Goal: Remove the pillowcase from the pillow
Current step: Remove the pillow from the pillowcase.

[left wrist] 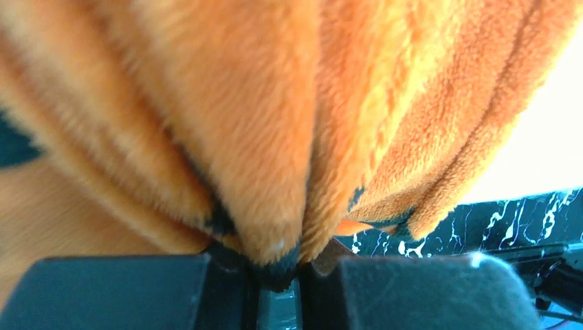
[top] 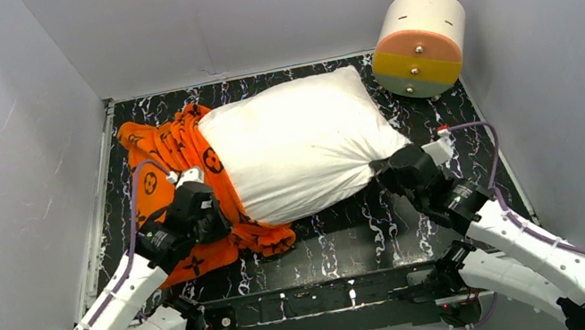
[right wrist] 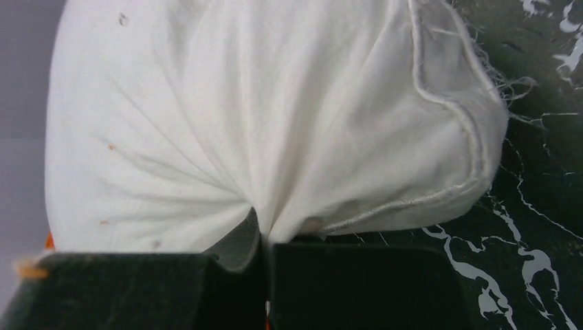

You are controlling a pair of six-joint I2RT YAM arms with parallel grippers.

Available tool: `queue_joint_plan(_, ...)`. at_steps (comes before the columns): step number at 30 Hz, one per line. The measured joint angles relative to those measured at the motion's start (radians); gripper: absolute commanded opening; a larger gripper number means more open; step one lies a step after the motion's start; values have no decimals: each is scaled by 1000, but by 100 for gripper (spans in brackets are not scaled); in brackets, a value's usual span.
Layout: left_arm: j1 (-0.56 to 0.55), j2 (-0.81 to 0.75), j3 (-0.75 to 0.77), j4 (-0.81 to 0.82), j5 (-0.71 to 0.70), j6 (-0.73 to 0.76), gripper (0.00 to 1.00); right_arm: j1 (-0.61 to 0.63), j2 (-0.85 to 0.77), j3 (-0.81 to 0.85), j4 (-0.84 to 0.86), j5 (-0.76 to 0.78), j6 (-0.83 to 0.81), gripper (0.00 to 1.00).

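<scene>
The white pillow (top: 303, 140) lies across the dark marbled table, most of it bare. The orange pillowcase (top: 167, 146) with black motifs is bunched over the pillow's left end and spills toward the front. My left gripper (top: 212, 220) is shut on a fold of the pillowcase (left wrist: 275, 172); the fabric is pinched between the jaws and fills the left wrist view. My right gripper (top: 387, 168) is shut on the pillow's near right corner; white cloth (right wrist: 261, 137) puckers into the closed jaws.
A white drum with an orange and yellow face (top: 420, 43) stands at the back right corner. Grey walls enclose the table (top: 354, 227) on three sides. The table's metal front rail runs between the arm bases.
</scene>
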Motion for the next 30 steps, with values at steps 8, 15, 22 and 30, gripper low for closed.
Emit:
queue_joint_plan(8,-16,-53,44,-71,-100,-118,0,12,-50,203,-331,158,-51,0)
queue_joint_plan(15,-23,2,125,-144,-150,-146,21,13,-91,203,-443,168,0,0)
queue_joint_plan(22,-6,8,169,-93,-1,38,98,-6,-82,164,-396,104,-55,0)
queue_joint_plan(30,2,-14,150,-42,317,42,98,-22,-24,142,-379,40,-77,0)
